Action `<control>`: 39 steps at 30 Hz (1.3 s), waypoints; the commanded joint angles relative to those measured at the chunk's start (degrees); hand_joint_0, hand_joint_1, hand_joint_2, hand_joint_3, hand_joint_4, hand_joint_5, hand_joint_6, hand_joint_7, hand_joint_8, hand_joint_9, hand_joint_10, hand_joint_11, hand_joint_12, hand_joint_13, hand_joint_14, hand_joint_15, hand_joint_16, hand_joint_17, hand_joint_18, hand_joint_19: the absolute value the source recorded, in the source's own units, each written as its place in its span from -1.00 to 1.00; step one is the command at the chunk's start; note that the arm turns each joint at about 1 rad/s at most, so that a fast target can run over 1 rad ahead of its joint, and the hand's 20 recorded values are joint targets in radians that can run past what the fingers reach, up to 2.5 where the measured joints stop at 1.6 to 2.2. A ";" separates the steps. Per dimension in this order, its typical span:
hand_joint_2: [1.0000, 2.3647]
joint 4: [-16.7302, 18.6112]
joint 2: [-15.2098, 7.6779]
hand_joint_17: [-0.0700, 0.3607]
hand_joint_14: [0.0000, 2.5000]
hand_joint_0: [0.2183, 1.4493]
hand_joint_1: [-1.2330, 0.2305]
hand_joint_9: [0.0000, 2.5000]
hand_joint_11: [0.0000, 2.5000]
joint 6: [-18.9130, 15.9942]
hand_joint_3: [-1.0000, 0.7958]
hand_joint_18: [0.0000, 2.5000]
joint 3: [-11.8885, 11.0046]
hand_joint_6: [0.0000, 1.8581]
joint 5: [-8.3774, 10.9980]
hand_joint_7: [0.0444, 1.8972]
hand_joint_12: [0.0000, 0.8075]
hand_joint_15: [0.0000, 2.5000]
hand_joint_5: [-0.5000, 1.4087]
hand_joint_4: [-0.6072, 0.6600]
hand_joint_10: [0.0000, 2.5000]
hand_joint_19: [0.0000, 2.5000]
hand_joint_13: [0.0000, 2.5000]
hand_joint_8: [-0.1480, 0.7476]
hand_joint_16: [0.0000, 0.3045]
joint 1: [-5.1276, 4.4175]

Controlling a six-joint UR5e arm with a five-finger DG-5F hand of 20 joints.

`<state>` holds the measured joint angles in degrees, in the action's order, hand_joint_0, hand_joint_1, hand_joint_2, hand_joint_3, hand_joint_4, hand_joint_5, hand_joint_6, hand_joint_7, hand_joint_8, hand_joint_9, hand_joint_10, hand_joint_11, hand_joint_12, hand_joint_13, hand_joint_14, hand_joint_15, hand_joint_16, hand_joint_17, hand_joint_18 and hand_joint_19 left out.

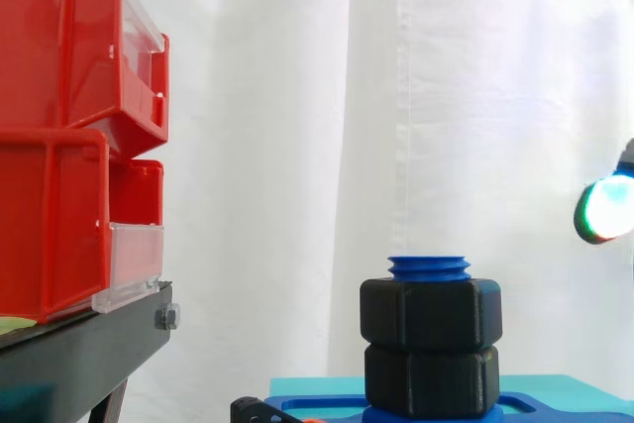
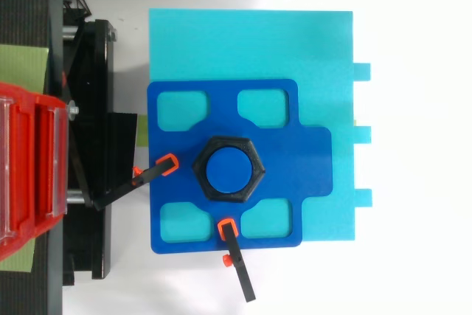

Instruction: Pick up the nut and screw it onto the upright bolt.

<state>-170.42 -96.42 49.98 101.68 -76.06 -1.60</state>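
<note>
A blue upright bolt [image 1: 430,266] stands on a blue base plate [image 2: 299,160]. Two black hex nuts sit stacked on it: the upper nut [image 1: 431,312] rests on the lower nut [image 1: 431,380], and only the bolt's threaded top shows above them. From above, one black nut [image 2: 203,170] rings the blue bolt [image 2: 228,168]. A green-white glowing part of my hand [image 1: 606,208] shows at the right edge of the side view, higher than the bolt's top and well apart from it. Nothing is seen in it.
The base plate lies on a cyan board [image 2: 251,42], held by two black clamps with orange tips [image 2: 240,256] [image 2: 147,176]. Red bins [image 1: 59,146] stand stacked on a black stand [image 1: 89,344] at the left.
</note>
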 commanded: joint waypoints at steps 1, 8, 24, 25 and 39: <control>-1.00 -0.97 0.00 -0.21 -1.00 -0.56 0.21 -0.88 -1.00 -10.51 -0.44 -1.00 0.00 -0.46 -0.05 -0.42 -0.13 -1.00 -0.73 0.02 -1.00 -1.00 -0.99 -0.26 -0.71 0.02; -1.00 -0.62 0.00 -0.21 -1.00 -0.56 0.24 -0.91 -1.00 -10.25 -0.44 -1.00 0.00 -0.46 -0.14 -0.37 -0.13 -1.00 -0.73 0.01 -1.00 -1.00 -1.00 -0.27 -0.71 -0.07; -1.00 -0.62 0.00 -0.21 -1.00 -0.56 0.26 -0.98 -1.00 -10.16 -0.44 -1.00 0.00 -0.46 -0.14 -0.31 -0.14 -1.00 -0.74 0.03 -1.00 -1.00 -1.00 -0.29 -0.71 0.02; -1.00 -0.62 0.00 -0.21 -1.00 -0.56 0.26 -0.97 -1.00 -10.16 -0.44 -1.00 0.00 -0.46 -0.14 -0.34 -0.13 -1.00 -0.73 0.03 -1.00 -1.00 -1.00 -0.28 -0.71 0.02; -1.00 -0.62 0.00 -0.21 -1.00 -0.56 0.22 -0.87 -1.00 -10.16 -0.44 -1.00 0.00 -0.46 -0.14 -0.36 -0.14 -1.00 -0.73 0.07 -1.00 -1.00 -0.95 -0.24 -0.71 0.02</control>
<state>-171.03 -96.42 39.81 101.69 -76.20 -1.58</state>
